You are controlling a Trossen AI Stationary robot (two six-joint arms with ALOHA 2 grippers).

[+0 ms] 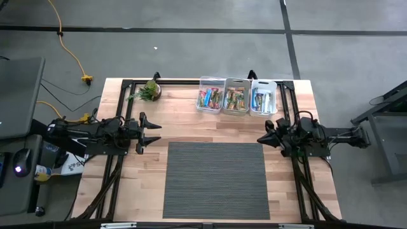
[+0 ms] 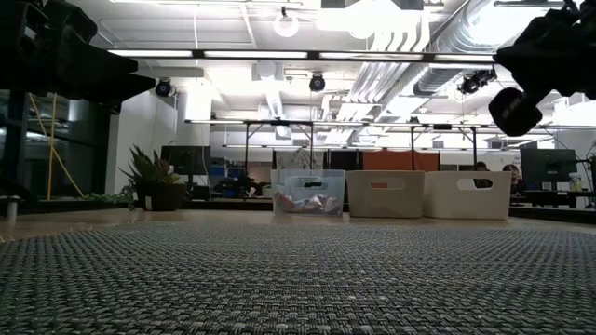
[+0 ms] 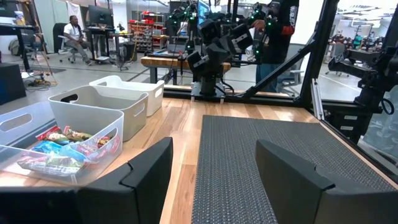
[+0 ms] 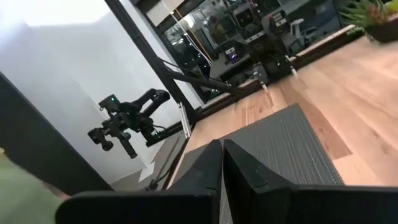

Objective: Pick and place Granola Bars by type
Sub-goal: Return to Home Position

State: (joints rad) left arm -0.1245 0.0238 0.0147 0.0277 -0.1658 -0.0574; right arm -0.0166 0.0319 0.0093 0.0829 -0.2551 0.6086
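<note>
The Granola Bars (image 1: 230, 98) lie in three bins at the table's far edge: a left bin (image 1: 210, 95), a middle bin (image 1: 236, 97) and a right bin (image 1: 262, 98). In the left wrist view, bars (image 3: 59, 149) with blue, red and green wrappers fill the nearest bin. My left gripper (image 1: 156, 132) hovers open at the table's left side, pointing level toward the right. My right gripper (image 1: 261, 139) hovers shut at the table's right side, beside the grey mat (image 1: 216, 180), pointing left. Neither holds anything.
A small potted plant (image 1: 150, 91) stands at the far left of the table. The grey woven mat covers the table's middle and near part. Black frame rails (image 1: 113, 184) run along both sides of the table. People sit and stand in the room beyond.
</note>
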